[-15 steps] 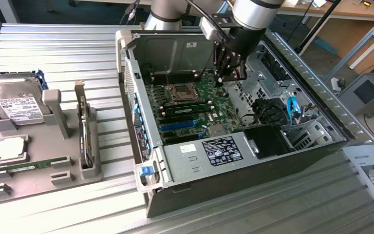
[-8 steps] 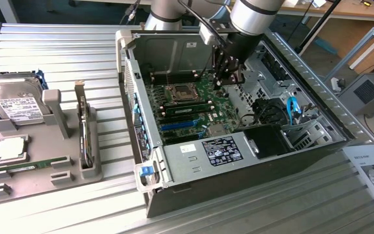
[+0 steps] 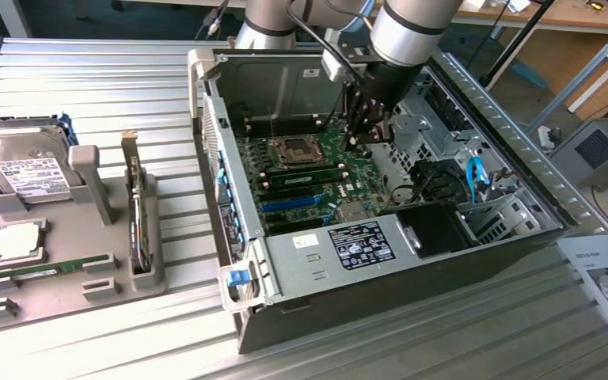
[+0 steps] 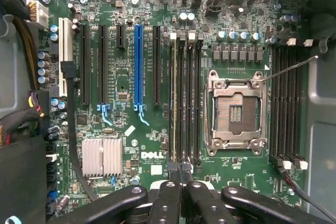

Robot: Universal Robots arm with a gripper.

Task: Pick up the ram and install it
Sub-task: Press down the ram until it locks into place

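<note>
Your gripper (image 4: pixel 180 171), fingers pressed together on nothing, hangs at the end of the ram (image 4: pixel 172 98), which looks seated in the motherboard (image 4: pixel 152 135), so little seems left; the other ram (image 3: pixel 45 270) lies on the tray (image 3: pixel 66 299).

Exterior view: the camera sits high and to one side, looking obliquely down across the slatted table (image 3: pixel 93 71). It stands far enough back to take in the whole open computer case (image 3: pixel 294 277) and the grey parts tray (image 3: pixel 61 293) at the exterior view's left. Wrist view: the camera faces squarely onto the motherboard (image 4: pixel 241 169) at close range, sighting along the gripper (image 4: pixel 181 170). Shared ground: the motherboard, with its CPU socket (image 4: pixel 234 109) (image 3: pixel 294 148) and blue slot (image 4: pixel 138 64) (image 3: pixel 288 204).
</note>
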